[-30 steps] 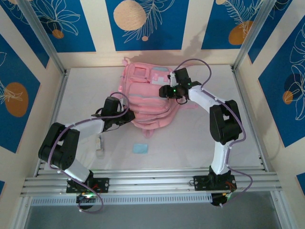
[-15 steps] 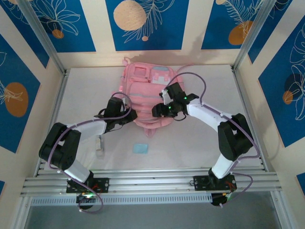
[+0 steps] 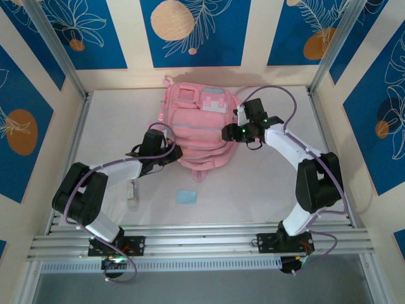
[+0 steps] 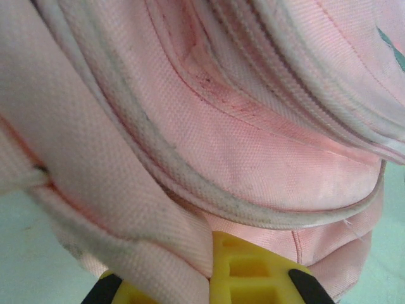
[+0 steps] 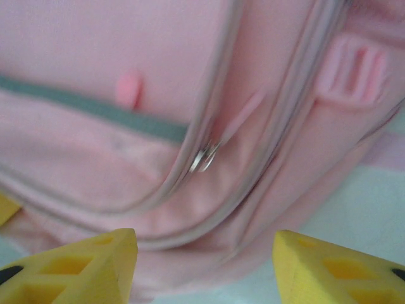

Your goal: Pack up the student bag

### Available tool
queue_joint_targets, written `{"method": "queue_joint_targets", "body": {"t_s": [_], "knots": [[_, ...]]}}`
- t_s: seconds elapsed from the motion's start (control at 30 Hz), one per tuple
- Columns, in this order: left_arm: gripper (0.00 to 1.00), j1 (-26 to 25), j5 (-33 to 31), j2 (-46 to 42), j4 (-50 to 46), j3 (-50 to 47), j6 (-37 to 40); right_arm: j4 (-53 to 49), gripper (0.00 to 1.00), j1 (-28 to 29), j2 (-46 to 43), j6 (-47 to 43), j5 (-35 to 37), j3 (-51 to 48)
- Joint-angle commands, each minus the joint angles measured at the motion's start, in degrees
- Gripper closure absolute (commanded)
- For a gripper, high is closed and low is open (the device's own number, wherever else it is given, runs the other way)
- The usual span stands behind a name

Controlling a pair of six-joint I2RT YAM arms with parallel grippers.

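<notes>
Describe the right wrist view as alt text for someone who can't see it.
Close-up of the pink student bag, blurred, with a grey stripe and a small metal zipper ring along a seam. Two yellow fingers stand apart at the bottom edge.

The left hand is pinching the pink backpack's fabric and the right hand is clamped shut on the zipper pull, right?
Not quite: the right wrist view shows the right hand open, short of the zipper pull. The left hand does pinch the fabric of the pink backpack.
</notes>
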Motion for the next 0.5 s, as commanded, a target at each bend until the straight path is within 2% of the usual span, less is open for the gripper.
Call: {"method": "queue_joint_targets", "body": {"t_s": [0.0,0.3,0.47], "knots": [[1.00,-0.29,-0.37,-1.89,4.47,1.78,1.20,5.28,0.41,-0.67,3.68,-2.57,-2.01,3.51],[1.00,-0.35,0.87,-0.69,5.87,1.58,0.08,6.15,0.41,2.28,13.45,-7.83,-2.24,12.11],[1.00,-0.35,0.97,-0.65,6.08,1.85,-0.08,3.60,0.43,6.25,11.86,-8.62,-3.40,9.31]]}}
